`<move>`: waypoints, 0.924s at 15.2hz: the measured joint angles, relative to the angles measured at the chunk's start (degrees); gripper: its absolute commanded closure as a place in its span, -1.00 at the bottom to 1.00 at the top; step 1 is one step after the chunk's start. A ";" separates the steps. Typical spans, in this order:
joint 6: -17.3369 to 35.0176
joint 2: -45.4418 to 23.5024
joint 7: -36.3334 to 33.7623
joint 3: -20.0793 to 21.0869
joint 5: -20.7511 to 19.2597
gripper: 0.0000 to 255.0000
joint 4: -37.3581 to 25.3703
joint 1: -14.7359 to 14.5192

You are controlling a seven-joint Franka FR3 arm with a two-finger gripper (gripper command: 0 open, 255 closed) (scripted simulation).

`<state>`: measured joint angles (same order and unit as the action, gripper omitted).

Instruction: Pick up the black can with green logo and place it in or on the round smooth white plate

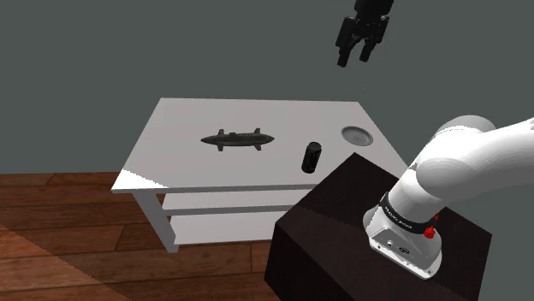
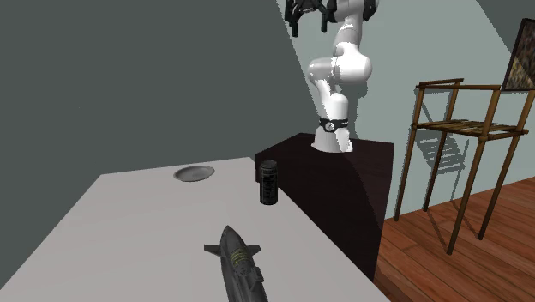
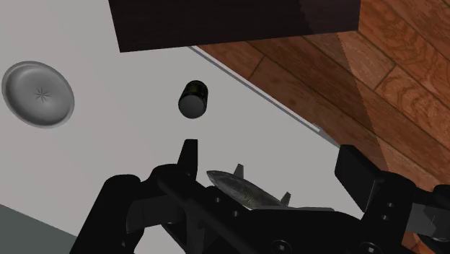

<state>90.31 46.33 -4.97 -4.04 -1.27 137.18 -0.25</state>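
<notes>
— Where's the can [image 1: 311, 157]?
— Upright on the worktop [image 1: 184, 145], at the edge beside the stand [image 1: 338, 227], apart from the plate [image 1: 357, 135] near that edge's corner.
— And the gripper [image 1: 354, 60]?
— High above, fingers [image 3: 189, 155] spread, holding nothing. A finned model craft lies mid-worktop.

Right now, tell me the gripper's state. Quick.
Gripper: open, fingers apart, holding nothing. It hangs high above the table, well clear of the black can.
</notes>
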 measured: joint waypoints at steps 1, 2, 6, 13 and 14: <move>0.00 0.00 0.00 0.00 0.00 -1.00 0.00 0.00; 0.83 0.11 0.14 -0.16 -0.14 -1.00 0.93 0.08; 7.88 -1.02 0.78 -1.06 -0.85 -1.00 6.74 0.44; 23.05 -5.53 2.94 -3.99 -2.99 -1.00 17.05 1.78; 25.35 -6.70 3.24 -4.41 -3.27 -1.00 18.11 1.94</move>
<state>115.66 39.63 -1.74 -8.45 -4.54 155.29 1.69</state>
